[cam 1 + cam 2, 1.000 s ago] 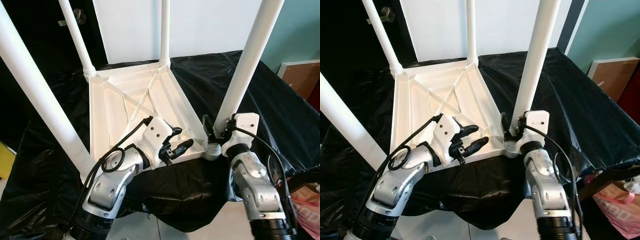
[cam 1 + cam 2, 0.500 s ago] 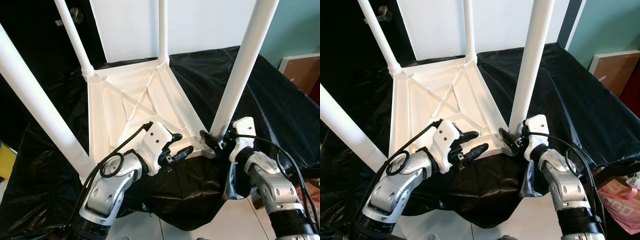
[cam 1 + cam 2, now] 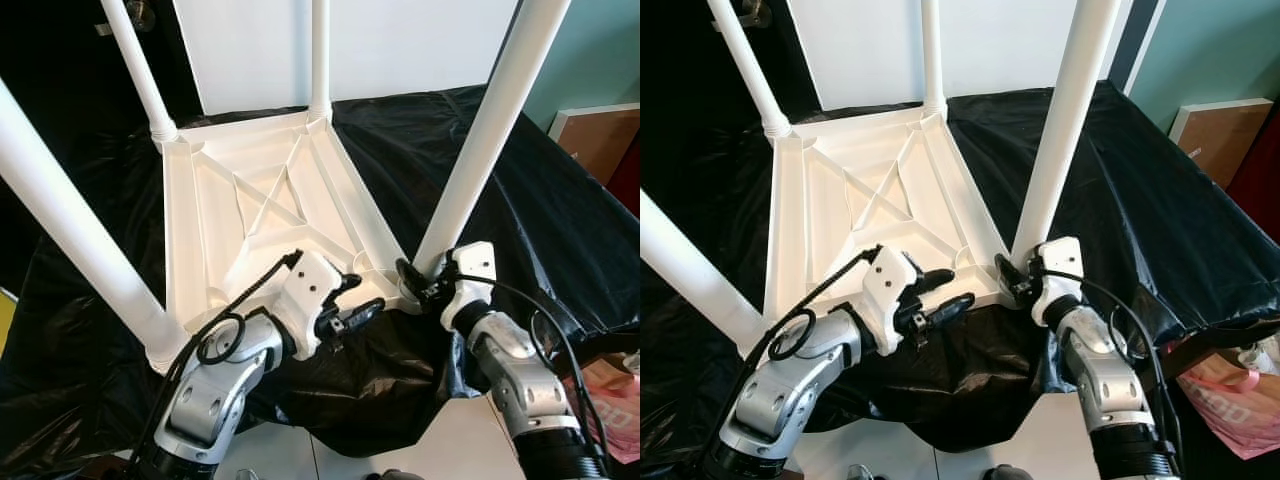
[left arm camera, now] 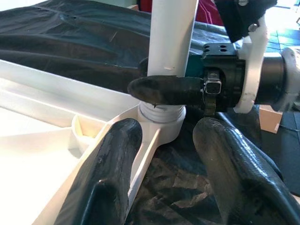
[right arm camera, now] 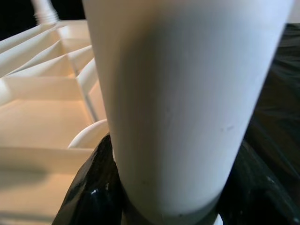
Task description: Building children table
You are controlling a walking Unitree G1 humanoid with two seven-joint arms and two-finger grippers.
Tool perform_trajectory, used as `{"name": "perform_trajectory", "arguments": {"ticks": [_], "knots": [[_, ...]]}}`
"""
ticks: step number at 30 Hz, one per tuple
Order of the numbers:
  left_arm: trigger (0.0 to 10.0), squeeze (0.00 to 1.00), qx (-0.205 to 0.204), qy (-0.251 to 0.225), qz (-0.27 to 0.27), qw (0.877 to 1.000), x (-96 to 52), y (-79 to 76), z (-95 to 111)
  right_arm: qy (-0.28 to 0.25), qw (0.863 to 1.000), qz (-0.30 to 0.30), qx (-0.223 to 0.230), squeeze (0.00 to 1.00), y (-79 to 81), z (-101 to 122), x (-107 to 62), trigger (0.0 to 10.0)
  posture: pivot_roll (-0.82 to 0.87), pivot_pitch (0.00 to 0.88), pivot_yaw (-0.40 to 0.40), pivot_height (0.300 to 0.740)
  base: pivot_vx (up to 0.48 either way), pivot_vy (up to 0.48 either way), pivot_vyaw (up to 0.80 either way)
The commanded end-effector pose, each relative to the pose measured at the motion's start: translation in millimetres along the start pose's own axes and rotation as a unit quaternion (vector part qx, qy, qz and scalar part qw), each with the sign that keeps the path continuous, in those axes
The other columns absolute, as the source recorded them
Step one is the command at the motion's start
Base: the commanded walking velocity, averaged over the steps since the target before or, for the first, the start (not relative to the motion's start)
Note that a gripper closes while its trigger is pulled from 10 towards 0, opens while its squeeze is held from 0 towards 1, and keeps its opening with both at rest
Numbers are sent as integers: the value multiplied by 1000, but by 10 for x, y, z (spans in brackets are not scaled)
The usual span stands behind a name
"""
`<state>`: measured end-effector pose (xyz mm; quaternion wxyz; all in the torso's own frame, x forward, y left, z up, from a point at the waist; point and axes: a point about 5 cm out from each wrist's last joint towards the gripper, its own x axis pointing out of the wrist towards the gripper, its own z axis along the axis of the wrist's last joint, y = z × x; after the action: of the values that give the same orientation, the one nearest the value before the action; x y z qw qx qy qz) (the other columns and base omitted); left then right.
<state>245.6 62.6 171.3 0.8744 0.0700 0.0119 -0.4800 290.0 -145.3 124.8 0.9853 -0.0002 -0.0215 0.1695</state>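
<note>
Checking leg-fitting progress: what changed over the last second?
The right pincer, shut around the base of the near-right leg, has rotated at the wrist, its body now tilted toward that corner socket. The left pincer has slid nearer the socket, still open beside the tabletop's front edge. All four legs stay upright on the inverted tabletop.

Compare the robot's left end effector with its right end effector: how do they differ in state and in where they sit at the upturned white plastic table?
The left end effector is open and holds nothing; the right end effector is shut on the base of the near-right white tubular leg. The left hovers over the near edge of the upturned white plastic table; the right sits at its corner socket. Both have two black fingers on silver arms.
</note>
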Motion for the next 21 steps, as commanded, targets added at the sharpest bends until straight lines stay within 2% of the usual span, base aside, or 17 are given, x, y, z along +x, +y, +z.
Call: {"name": "perform_trajectory", "arguments": {"ticks": [1, 2, 3, 5, 6, 7, 9, 16, 21], "knots": [[10000, 0, 2, 1, 15, 1000, -9, 3, 8, 27, 999, -37, 30, 0, 52, -155, -35, 10000, -128, 120, -11, 740, 0, 0, 0], [10000, 0, 2, 1, 15, 1000, -9, 3, 8, 27, 999, -37, 30, 0, 52, -155, -35, 10000, -128, 120, -11, 740, 0, 0, 0], [10000, 0, 3, 1, 16, 1000, -6, 17, 12, 28, 997, -70, 31, 0, 57, -164, -38, 10000, -134, 114, -14, 740, 0, 0, 0], [10000, 0, 3, 0, 17, 1000, -3, 25, 16, 28, 995, -92, 30, 0, 60, -168, -42, 10000, -137, 111, -16, 740, 0, 0, 0], [10000, 0, 5, 0, 18, 1000, 3, 38, 15, 38, 990, -130, 35, 0, 54, -201, -43, 10000, -144, 110, -15, 740, 0, 0, 0], [10000, 0, 5, 0, 18, 1000, 3, 38, 15, 38, 990, -130, 35, 0, 54, -201, -43, 10000, -144, 110, -15, 740, 0, 0, 0], [10000, 0, 4, -3, 16, 1000, 27, 58, 24, 37, 977, -207, 38, 0, 60, -219, -50, 10000, -153, 104, -5, 740, 0, 0, 0], [10000, 0, 10, 0, 12, 1000, 38, 85, 23, 27, 977, -208, 38, 0, 130, -177, -28, 10000, -169, 94, 12, 740, 0, 0, 0], [10000, 0, 16, -2, 7, 1000, 74, 130, 42, 6, 985, -170, 33, 0, 155, -87, -25, 10000, -193, 83, 17, 740, 0, 0, 0]]}}
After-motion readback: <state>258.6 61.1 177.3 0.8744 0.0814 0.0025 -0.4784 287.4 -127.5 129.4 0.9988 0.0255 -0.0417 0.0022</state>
